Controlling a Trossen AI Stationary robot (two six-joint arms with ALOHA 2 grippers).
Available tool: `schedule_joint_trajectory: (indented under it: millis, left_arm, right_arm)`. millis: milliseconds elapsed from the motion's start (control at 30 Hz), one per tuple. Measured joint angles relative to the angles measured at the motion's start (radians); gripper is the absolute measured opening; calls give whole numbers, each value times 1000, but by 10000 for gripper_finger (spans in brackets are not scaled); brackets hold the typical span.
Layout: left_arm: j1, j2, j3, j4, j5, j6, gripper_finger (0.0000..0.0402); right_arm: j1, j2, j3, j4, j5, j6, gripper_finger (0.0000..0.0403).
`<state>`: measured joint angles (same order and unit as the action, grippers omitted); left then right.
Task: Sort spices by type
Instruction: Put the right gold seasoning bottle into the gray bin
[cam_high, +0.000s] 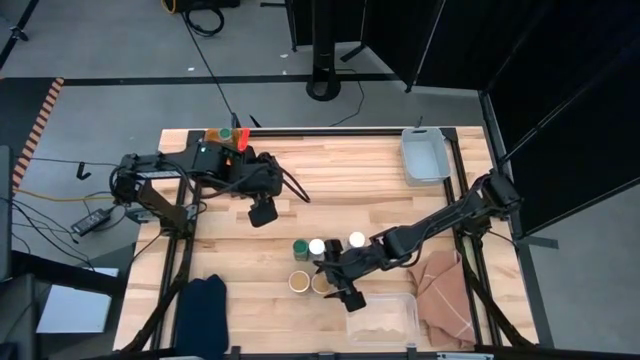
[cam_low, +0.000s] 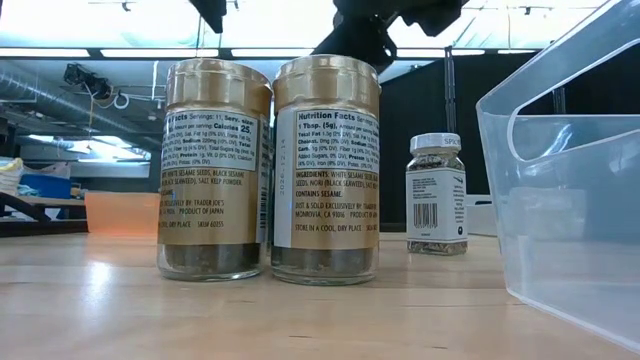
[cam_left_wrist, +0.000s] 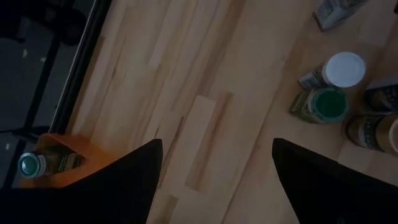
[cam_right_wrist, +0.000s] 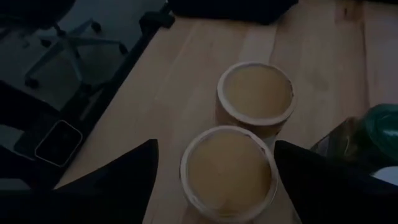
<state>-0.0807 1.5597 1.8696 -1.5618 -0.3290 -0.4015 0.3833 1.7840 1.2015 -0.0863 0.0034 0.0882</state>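
Observation:
Five spice jars stand near the table's near middle. The high view shows a green-lidded jar, two white-lidded jars and two tan-lidded jars. A second green-lidded jar sits in an orange container at the far left. My right gripper is open above the tan pair, a finger on either side of the nearer tan jar without touching it. My left gripper hangs open over bare table, left of and beyond the cluster.
A clear plastic bin lies at the near edge right of the jars and fills the low view's right. A grey tray is at the far right, a brown cloth near right, a dark cloth near left.

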Motion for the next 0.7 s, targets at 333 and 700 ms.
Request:
schedule_joint_trajectory:
  millis: [333,700]
  left_arm:
    - [0,0,-28,7,-1,-23,310]
    - [0,0,-28,39,-4,-24,310]
  right_arm:
    - [6,14,0,32,22,-64,340]
    - [6,14,0,19,31,-66,339]
